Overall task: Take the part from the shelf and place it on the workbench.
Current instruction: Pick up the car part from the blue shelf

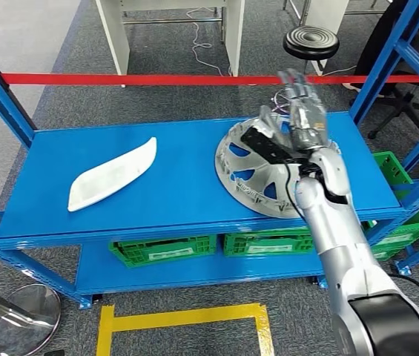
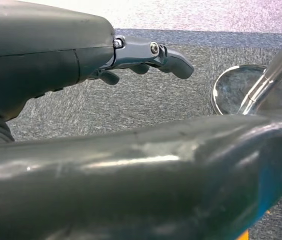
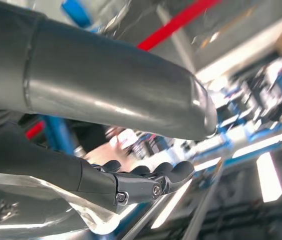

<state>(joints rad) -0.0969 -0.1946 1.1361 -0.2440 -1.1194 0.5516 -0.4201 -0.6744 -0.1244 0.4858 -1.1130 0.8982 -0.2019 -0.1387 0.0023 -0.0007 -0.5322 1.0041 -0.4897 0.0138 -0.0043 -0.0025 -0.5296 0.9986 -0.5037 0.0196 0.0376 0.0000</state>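
1. at right of centre in the head view, the grey wheel cover [image 1: 251, 172] lies flat on the blue shelf [image 1: 185, 174].
2. the right hand [image 1: 302, 122] is at its far rim, fingers extended above it and holding nothing.
3. the white curved panel [image 1: 112, 174] lies at left, well apart.
4. the left hand [image 2: 146, 55] hangs over grey carpet [image 2: 139, 97], fingers loosely extended and holding nothing.

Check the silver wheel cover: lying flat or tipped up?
Lying flat: the wheel cover rests wholly on the blue shelf, not held by the right hand.
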